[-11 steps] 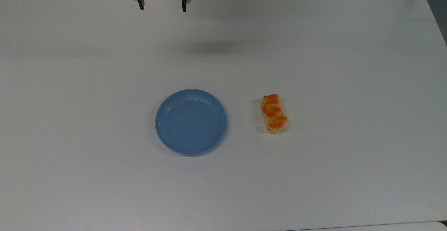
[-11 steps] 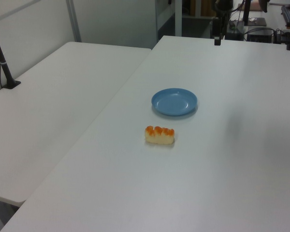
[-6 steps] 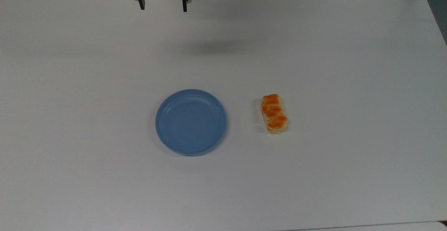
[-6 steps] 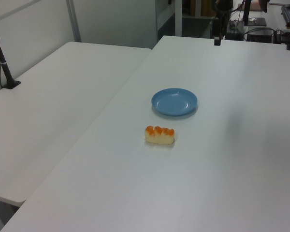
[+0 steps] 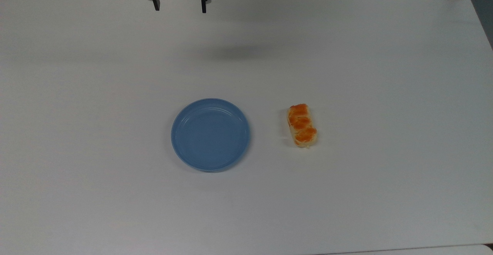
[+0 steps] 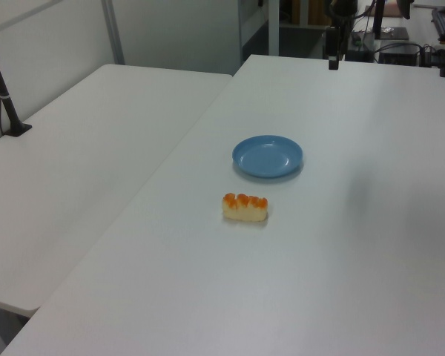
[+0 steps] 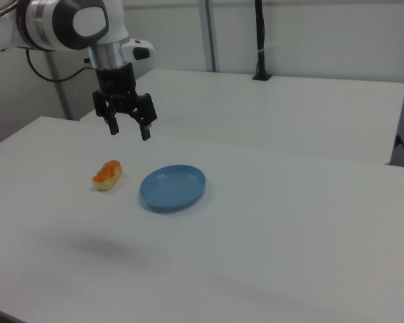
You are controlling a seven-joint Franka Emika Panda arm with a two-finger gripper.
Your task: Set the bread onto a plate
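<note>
So the gripper (image 5: 179,8) is hanging high over the far edge of the table (image 5: 346,54), fingers spread wide, nothing in them. Compared to a second ago it's barely budged, maybe drifted up a hair in the top view, so basically idling. Bread (image 5: 302,125) is lying flat on the table, just to the plate's right in the top view, close but not touching. Plate (image 5: 210,134) is bare, mid-table. Neither has moved. My read: nothing's started yet, the arm's got to travel all the way out and down to the bread before any grab happens.
</note>
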